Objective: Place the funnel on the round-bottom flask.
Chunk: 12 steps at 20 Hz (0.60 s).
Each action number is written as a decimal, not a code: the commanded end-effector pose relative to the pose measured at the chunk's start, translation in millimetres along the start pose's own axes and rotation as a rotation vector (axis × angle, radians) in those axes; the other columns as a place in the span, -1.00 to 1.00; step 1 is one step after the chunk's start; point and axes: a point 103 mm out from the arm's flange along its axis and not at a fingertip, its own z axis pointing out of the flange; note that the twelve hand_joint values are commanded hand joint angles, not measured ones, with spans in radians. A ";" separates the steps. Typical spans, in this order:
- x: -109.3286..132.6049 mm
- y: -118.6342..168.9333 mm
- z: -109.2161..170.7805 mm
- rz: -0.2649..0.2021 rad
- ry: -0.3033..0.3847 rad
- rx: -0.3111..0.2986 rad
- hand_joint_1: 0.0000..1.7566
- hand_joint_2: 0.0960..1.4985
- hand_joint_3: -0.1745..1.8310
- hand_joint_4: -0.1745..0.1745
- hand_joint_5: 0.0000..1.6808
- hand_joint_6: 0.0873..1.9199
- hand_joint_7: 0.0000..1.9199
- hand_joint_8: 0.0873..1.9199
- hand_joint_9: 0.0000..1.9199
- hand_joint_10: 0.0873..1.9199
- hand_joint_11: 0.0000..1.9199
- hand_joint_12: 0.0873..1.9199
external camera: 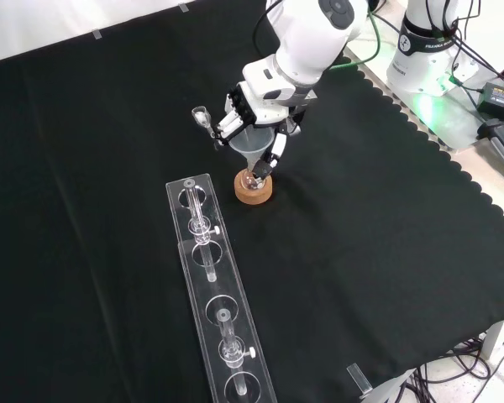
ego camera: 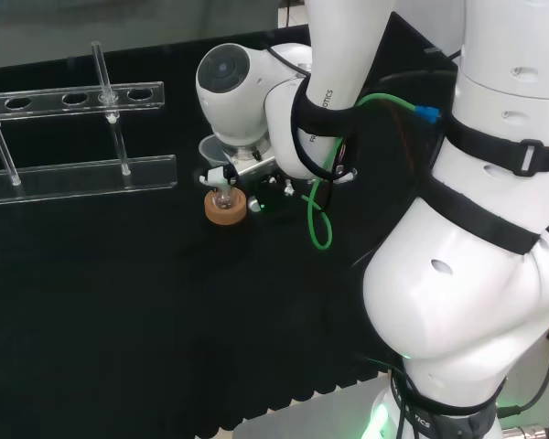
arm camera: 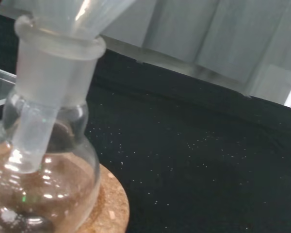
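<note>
The clear funnel (external camera: 250, 144) stands with its stem down in the neck of the round-bottom flask (external camera: 254, 178), which sits on a cork ring (external camera: 254, 191). In the wrist view the funnel's stem (arm camera: 35, 133) reaches through the frosted neck into the flask's bulb (arm camera: 48, 184), above the cork ring (arm camera: 112, 206). The hand (external camera: 256, 105) is over the flask with its fingers (external camera: 273, 155) curled round the funnel's cone. From the head view the funnel (ego camera: 216, 152), the flask (ego camera: 222, 194) and the cork ring (ego camera: 225, 209) are left of the hand (ego camera: 252, 168).
A long clear rack (external camera: 212, 285) with round holes and upright posts lies close beside the cork ring; in the head view the rack (ego camera: 73, 174) is at the left. The arm's big white links (ego camera: 476, 229) stand at the head view's right.
</note>
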 end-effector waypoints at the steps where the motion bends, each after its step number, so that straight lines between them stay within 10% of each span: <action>1: 3.8 0.7 -2.9 -0.008 0.020 0.001 -0.06 -0.26 -0.51 -1.00 0.39 -0.02 0.89 0.12 1.00 0.11 1.00 0.10; 12: 3.1 8.7 -4.6 -0.004 0.104 0.054 -0.56 -0.24 -0.56 -1.00 0.13 0.27 0.80 0.17 1.00 0.06 0.98 0.11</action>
